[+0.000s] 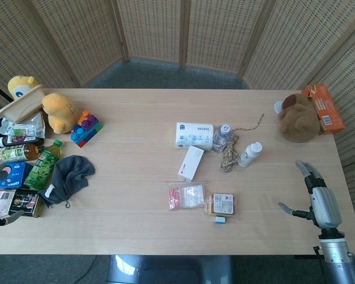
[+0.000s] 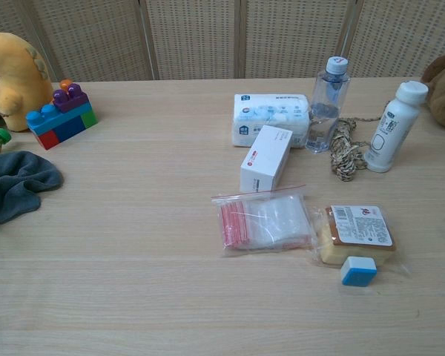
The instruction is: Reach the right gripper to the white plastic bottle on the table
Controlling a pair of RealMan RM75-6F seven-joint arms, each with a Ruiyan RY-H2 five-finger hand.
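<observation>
The white plastic bottle (image 1: 250, 154) (image 2: 393, 127) stands upright right of centre on the table, beside a coil of twine (image 1: 229, 151) (image 2: 345, 149). My right hand (image 1: 315, 194) hovers over the table's near right corner, fingers spread and holding nothing, well to the right of and nearer than the bottle. It shows only in the head view. My left hand's fingers show at the left edge of the head view.
A clear water bottle (image 1: 222, 136), tissue pack (image 1: 194, 135), white box (image 1: 191, 162), zip bag (image 1: 186, 196) and snack pack (image 1: 222, 203) sit mid-table. A brown plush (image 1: 297, 117) and orange box (image 1: 323, 106) lie far right. Toys, drinks and a grey cloth (image 1: 70, 175) crowd the left.
</observation>
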